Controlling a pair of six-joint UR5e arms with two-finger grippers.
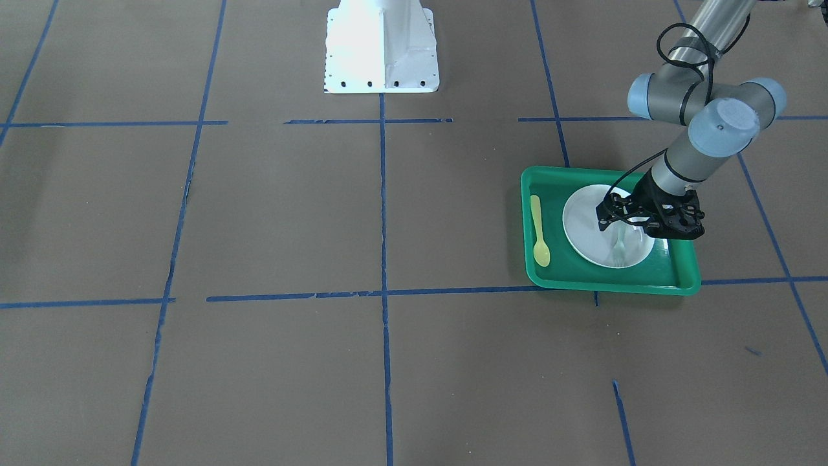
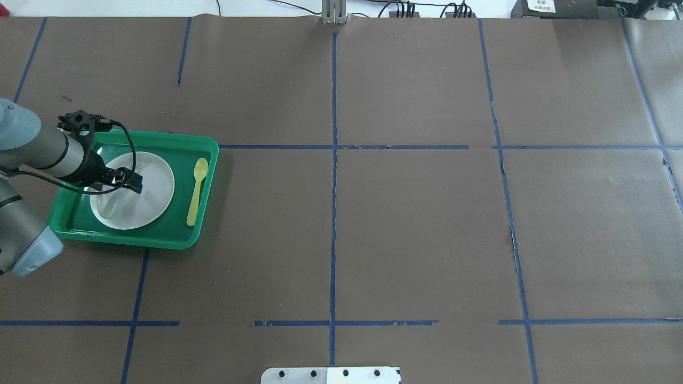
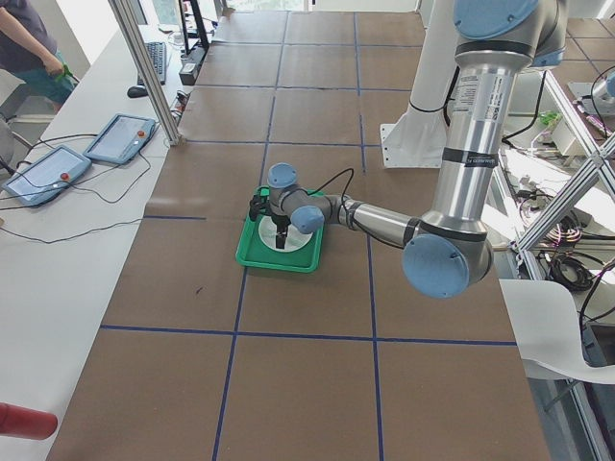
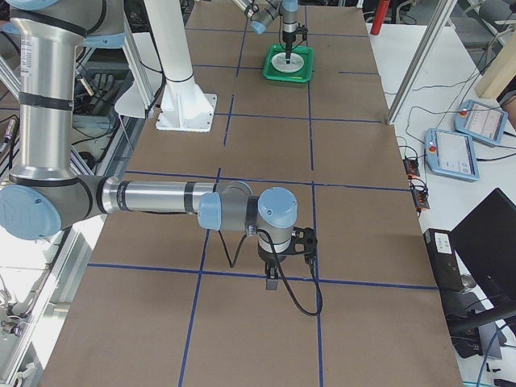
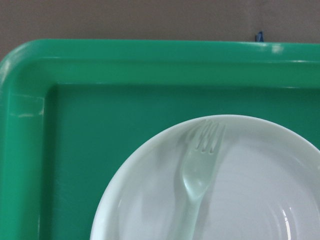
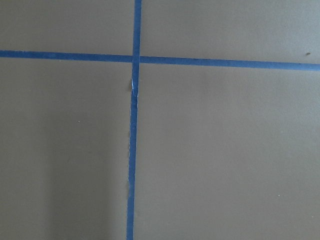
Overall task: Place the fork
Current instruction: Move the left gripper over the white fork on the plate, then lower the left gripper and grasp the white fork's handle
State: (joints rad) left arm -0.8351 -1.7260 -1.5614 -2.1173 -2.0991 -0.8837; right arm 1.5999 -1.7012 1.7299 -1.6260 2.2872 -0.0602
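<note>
**Q:** So are the left fingers [image 1: 622,219] actually gripping anything?

**A:** Can't tell tbh, but the right fingers [image 4: 272,278] over the worktop [image 1: 291,213] aren't gripping anything. Below the left ones there's one fork [image 5: 200,170], pale see-through whitish-grey with four short tines. It's lying on the one white plate [image 5: 260,190]. One yellow spoon [image 1: 538,230] sits beside that, all in one green tray [image 5: 30,150].

The fork [image 5: 199,172] has its handle cut off by the wrist view's lower edge; the left gripper [image 1: 624,220] hides its fingertips.
</note>
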